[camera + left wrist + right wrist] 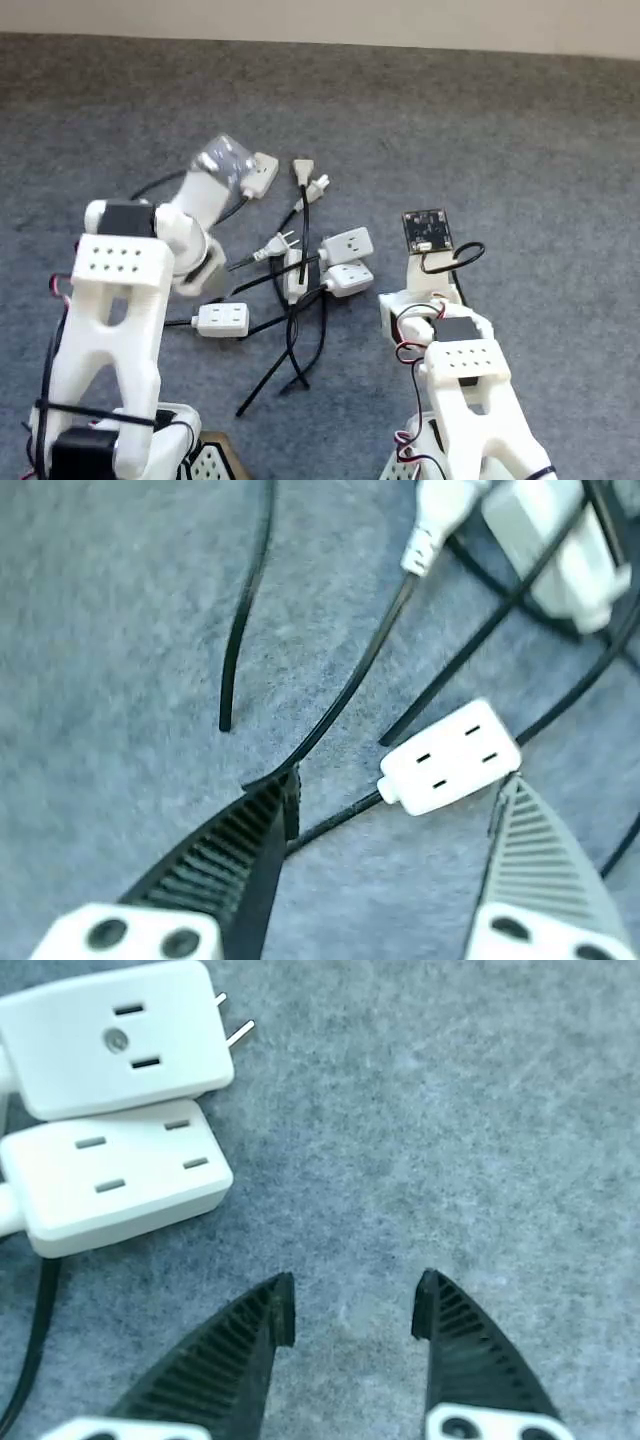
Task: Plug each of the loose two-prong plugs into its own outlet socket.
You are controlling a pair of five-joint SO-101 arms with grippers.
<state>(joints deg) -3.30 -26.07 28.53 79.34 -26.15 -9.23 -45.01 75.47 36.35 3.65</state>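
Grey carpet-like felt covers the desk (560, 150), with a spaghetti mess of black cords (290, 350) in the middle.

Standing next to it, I can see the left end effector (400, 778) is spread wide and gripping nothing. A white outlet block (450, 755) lies flat on the felt in the gap between its fingertips, slots facing up. It's closer to the pale finger than the black one. The pale tip sits right at the block's corner, and I honestly can't tell if it's touching. A cord comes off the block's end and passes just beside the black fingertip. Farther out past the block there's a white plug (432, 520) on a black cord.

The right end effector (355, 1280) is released too, fingers apart over bare felt. The closest stuff to it is an adapter (115, 1040) with two metal prongs sticking out, and a second outlet block (110, 1175) pressed up against it. Both lie ahead of the fingertips and off to one side, clear of them. From overhead, those two sit between the arms.

A pronged plug (280, 243) lies near them on the left arm's side, and two small plugs (303, 168) sit farther back. A third outlet block (222, 318) lies close to the left arm.
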